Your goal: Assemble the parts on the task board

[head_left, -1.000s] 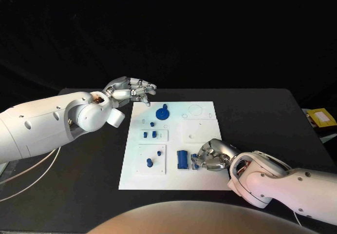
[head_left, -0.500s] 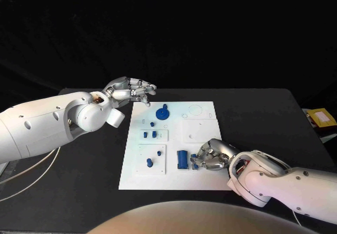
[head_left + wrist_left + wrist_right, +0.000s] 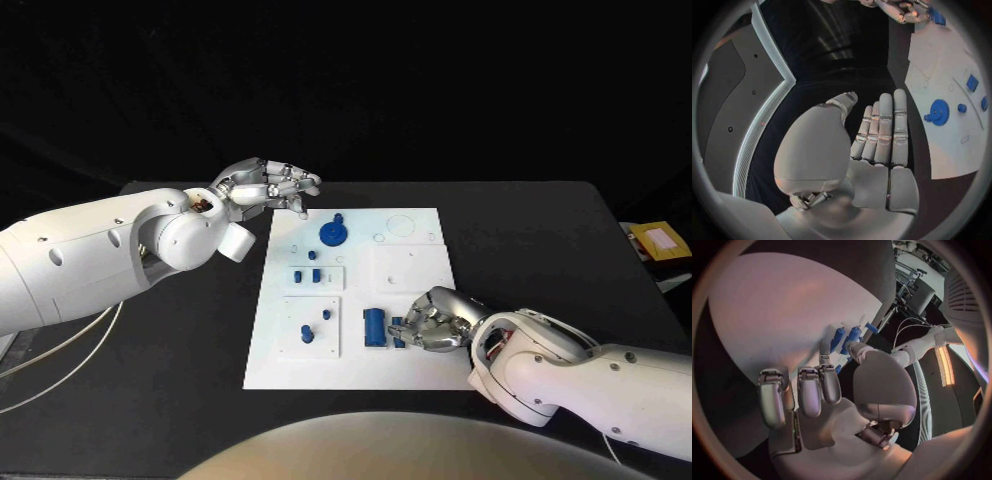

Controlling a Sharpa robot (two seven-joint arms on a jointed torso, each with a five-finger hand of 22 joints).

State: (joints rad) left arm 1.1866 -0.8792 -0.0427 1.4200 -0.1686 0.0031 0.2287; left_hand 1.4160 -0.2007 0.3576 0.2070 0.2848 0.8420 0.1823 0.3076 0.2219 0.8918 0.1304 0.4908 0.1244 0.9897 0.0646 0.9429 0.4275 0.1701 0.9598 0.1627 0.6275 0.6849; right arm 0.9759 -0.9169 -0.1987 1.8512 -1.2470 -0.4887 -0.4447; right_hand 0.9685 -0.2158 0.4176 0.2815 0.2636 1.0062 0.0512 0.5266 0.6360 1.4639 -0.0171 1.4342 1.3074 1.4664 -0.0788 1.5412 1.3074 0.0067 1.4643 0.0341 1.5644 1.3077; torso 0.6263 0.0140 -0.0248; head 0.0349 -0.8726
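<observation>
Two hands | left hand (image 3: 268,186) flat-fingered, holding nothing, off the task board's (image 3: 411,360) far corner | right hand (image 3: 437,320) curled over a small blue part (image 3: 398,340) beside the blue cylinder (image 3: 374,326); cannot tell if gripped | yellow box (image 3: 658,240) at table edge

Silver many-fingered left hand (image 3: 267,186) raised, fingers straight and empty; silver right hand (image 3: 433,320) lowered, fingers curled downward.

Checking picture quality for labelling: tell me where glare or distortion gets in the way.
Head view: the task board washes out under bright light, faint outlines. Left wrist view: fisheye bends the board's edge beside the left hand. Right wrist view: the right hand blocks most blue parts.
</observation>
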